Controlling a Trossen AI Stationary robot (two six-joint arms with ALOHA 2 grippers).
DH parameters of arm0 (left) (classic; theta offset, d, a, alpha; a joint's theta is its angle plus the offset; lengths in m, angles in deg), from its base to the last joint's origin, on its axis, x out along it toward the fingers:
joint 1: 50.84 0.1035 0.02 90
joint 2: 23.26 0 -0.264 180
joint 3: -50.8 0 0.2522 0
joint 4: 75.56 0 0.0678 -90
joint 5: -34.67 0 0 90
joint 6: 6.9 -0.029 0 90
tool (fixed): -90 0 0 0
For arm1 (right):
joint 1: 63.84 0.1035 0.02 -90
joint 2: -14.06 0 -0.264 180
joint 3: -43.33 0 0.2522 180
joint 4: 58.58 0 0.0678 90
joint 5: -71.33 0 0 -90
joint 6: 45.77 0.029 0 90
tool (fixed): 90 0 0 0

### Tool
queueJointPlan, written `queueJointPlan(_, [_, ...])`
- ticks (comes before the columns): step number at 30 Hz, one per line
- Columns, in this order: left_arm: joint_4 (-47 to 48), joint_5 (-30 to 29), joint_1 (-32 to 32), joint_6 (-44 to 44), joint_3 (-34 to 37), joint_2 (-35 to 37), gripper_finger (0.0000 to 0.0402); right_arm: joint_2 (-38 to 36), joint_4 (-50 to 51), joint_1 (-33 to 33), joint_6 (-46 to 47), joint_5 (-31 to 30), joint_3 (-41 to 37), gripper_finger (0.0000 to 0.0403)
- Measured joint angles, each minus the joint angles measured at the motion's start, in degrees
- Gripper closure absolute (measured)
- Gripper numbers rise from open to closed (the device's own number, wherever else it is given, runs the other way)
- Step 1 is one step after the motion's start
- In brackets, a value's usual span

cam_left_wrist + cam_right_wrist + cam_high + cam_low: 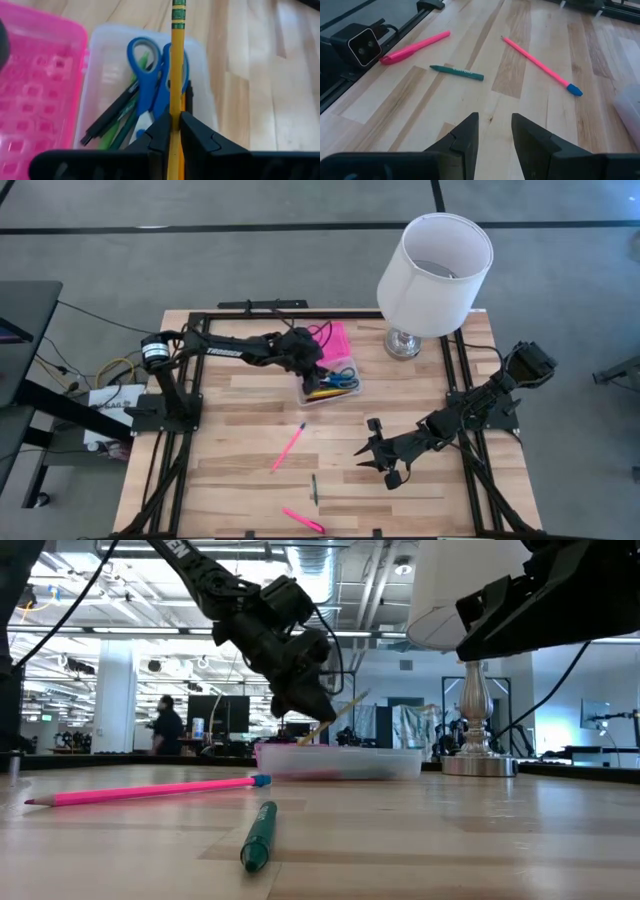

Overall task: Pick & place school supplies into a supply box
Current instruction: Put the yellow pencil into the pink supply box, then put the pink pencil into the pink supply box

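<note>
We've got the left gripper [172,131] pinching a yellow wooden pencil [176,60] over the clear plastic supply box [330,388] with its bright pink textured lid [333,343] folded open toward the table's far edge. The box sits near the middle of the far half and already holds blue-handled scissors [150,75] plus some dark and green pens. Risk one: the pencil is held steeply, one end poking up past the fingers; if we let go at this tilt it may catch the box wall or the scissor handles and end up propped or tip out onto the wooden table [240,470]. Risk two: pushing down could shove the light box. The right gripper [494,132] hovers spread in the near-right area, above bare wood; pink pencil with blue eraser [288,446], green crayon [456,73] and pink pen [303,520] not yet collected near the front edge.
</note>
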Motion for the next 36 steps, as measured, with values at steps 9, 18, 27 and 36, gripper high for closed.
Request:
queueJointPlan(9, [4.4, -0.7, -1.0, -2.1, -4.4, 0.0, 0.0305, 0.0, 1.2, 0.0, 0.0, 0.0, 0.0, 0.0292])
queueJointPlan(18, [14.6, -3.8, -1.1, -3.2, -8.2, 0.1, 0.0275, 0.0, 2.4, 0.0, 0.2, -3.4, 0.0, 0.0292])
queueJointPlan(27, [31.2, -5.7, -5.0, -5.3, -9.7, 2.0, 0.0274, 0.0, 4.3, 0.0, 2.5, -4.6, 0.0, 0.0292])
queueJointPlan(36, [38.6, -22.0, -19.0, 0.1, -8.8, 6.7, 0.0274, 0.0, 0.3, 0.0, -0.3, -3.9, 0.0, 0.0292])
